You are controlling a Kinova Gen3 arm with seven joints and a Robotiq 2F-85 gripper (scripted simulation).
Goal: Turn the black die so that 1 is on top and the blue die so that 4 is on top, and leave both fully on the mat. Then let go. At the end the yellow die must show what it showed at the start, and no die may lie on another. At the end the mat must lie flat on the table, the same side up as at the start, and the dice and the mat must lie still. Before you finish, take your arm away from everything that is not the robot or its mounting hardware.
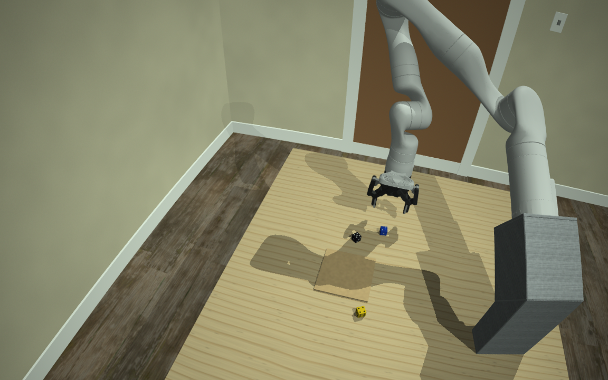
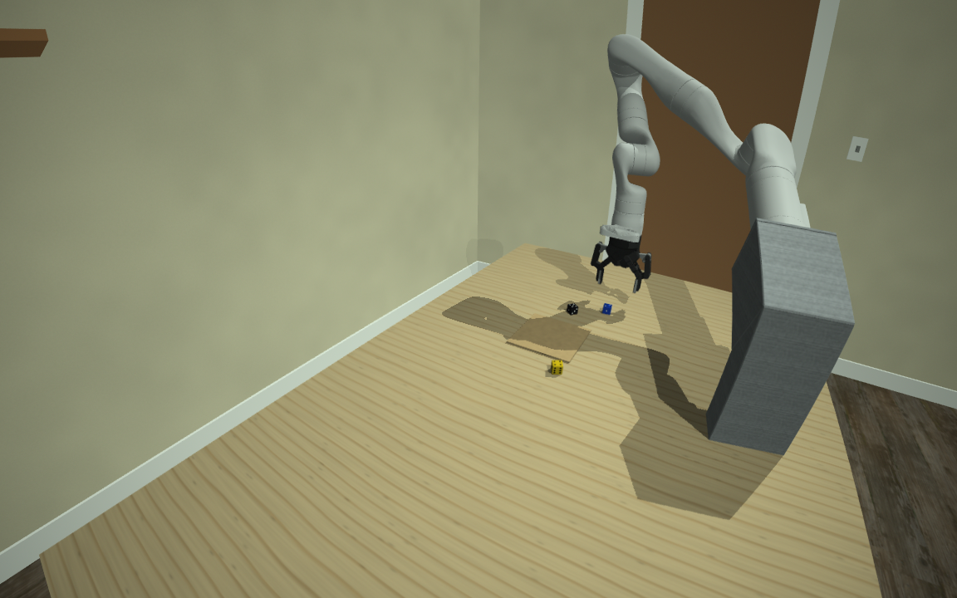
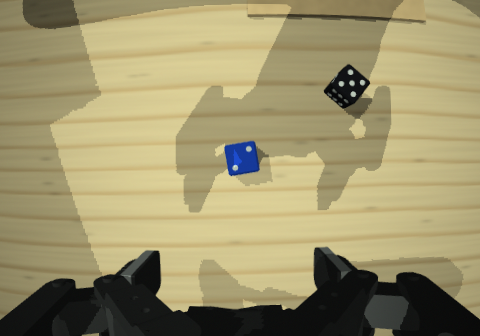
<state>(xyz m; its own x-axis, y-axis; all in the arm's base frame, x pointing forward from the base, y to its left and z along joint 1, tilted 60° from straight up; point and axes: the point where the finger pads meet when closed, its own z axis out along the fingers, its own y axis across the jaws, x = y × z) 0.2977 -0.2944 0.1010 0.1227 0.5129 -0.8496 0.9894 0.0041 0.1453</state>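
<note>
The blue die lies on the wooden table beyond the brown mat, with two pips on top in the wrist view. The black die lies to its left, also off the mat, showing five pips in the wrist view. The yellow die lies on the table in front of the mat. My gripper is open and empty, hanging above the table a little beyond the blue die.
The grey base block of the arm stands at the right of the table. A wall with a brown door is behind the table. The dice also show in the exterior view, blue, black, yellow.
</note>
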